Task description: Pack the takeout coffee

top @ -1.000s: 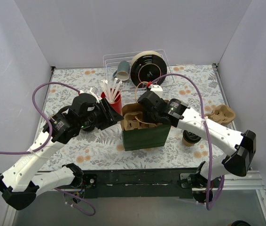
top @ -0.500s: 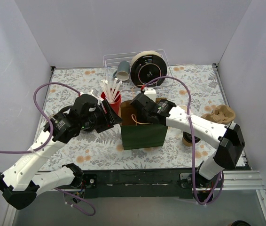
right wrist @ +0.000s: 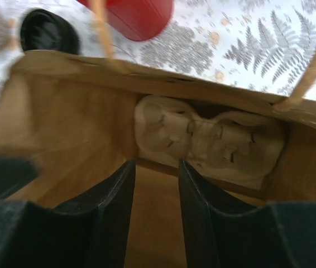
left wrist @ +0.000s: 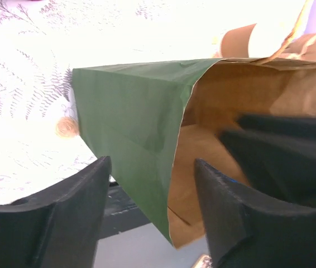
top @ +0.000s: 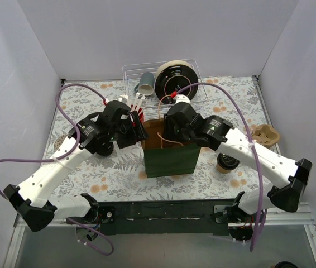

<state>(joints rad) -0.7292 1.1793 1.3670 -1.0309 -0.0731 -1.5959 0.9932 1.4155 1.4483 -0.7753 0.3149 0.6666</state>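
While green bag point(top: 169, 162) is standing on counter point(top: 119, 178), we're logging: cup carrier point(right wrist: 208, 139) lying inside; L jaws apart, straddling bag wall; R jaws apart at its mouth.

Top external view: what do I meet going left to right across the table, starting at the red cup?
red cup of straws → green paper bag → black-lidded coffee cup → pulp cup carrier
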